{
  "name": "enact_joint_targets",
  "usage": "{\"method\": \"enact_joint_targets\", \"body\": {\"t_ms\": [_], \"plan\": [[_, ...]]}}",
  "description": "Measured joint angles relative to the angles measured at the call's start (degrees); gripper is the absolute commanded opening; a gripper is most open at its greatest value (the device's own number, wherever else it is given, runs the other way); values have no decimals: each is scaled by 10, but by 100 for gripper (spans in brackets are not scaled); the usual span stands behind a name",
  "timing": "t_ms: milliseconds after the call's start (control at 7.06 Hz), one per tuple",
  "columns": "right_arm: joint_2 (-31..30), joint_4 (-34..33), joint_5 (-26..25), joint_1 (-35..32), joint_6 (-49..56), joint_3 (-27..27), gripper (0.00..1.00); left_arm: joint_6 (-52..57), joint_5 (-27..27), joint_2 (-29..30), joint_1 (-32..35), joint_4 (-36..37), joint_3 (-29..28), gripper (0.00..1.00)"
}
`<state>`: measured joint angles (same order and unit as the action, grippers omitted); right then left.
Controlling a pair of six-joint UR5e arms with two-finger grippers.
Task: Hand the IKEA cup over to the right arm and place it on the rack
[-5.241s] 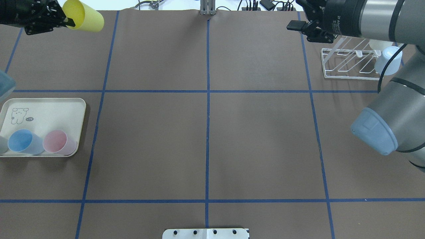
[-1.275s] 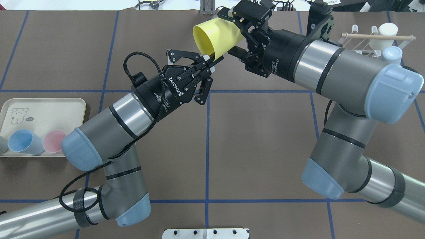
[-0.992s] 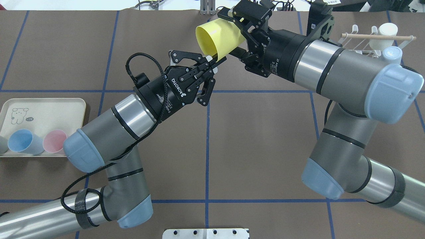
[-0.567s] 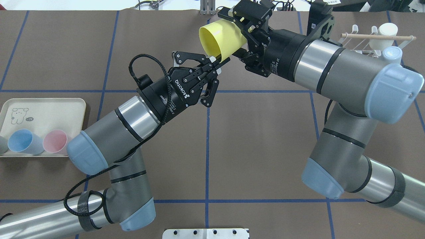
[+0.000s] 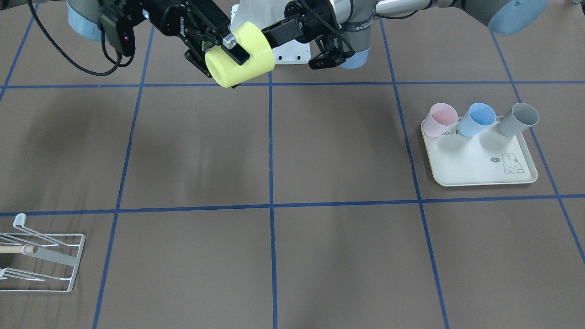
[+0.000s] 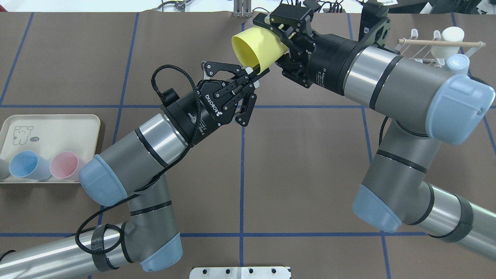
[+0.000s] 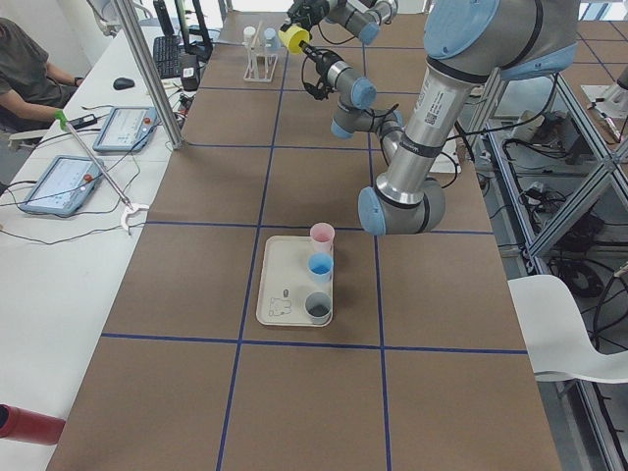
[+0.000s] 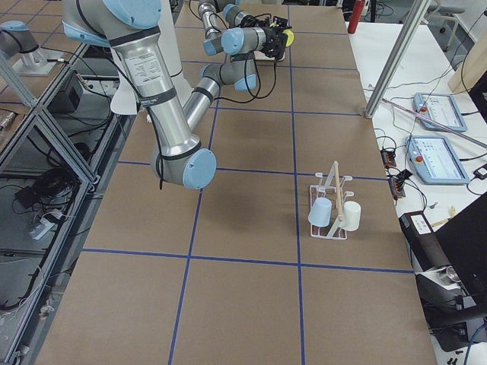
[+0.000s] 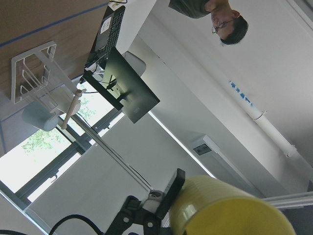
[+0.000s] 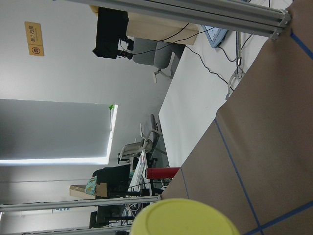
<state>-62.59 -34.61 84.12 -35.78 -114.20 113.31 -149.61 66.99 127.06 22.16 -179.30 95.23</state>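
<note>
The yellow IKEA cup (image 6: 255, 48) hangs on its side in the air over the far middle of the table. Its mouth faces my left arm. My left gripper (image 6: 252, 73) is shut on the cup's lower rim. My right gripper (image 6: 267, 42) comes in from the right, and its jaws are still open around the cup's body near the base. In the front view one right finger (image 5: 233, 48) lies flat on the cup (image 5: 242, 55). The white wire rack (image 6: 422, 44) with its wooden dowel stands far right, partly hidden by the right arm.
The rack (image 8: 332, 205) carries a pale blue cup (image 8: 320, 211) and a white cup (image 8: 351, 215). A cream rabbit-print tray (image 5: 475, 160) on my left side holds a pink, a blue and a grey cup. Blue tape lines divide the brown table.
The left arm brought the yellow cup from the far left to the middle. The right gripper came to meet it, and its jaws are still open around the cup's body.
</note>
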Motion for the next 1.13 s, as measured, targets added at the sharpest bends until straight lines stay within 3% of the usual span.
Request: {"method": "enact_joint_targets", "body": {"t_ms": [708, 1133], "plan": [[-5, -1, 0, -23, 5, -2, 0, 2, 1, -3, 2, -4, 5, 100], [-21, -7, 2, -93, 47, -24, 0, 83, 4, -9, 5, -3, 7, 100]]}}
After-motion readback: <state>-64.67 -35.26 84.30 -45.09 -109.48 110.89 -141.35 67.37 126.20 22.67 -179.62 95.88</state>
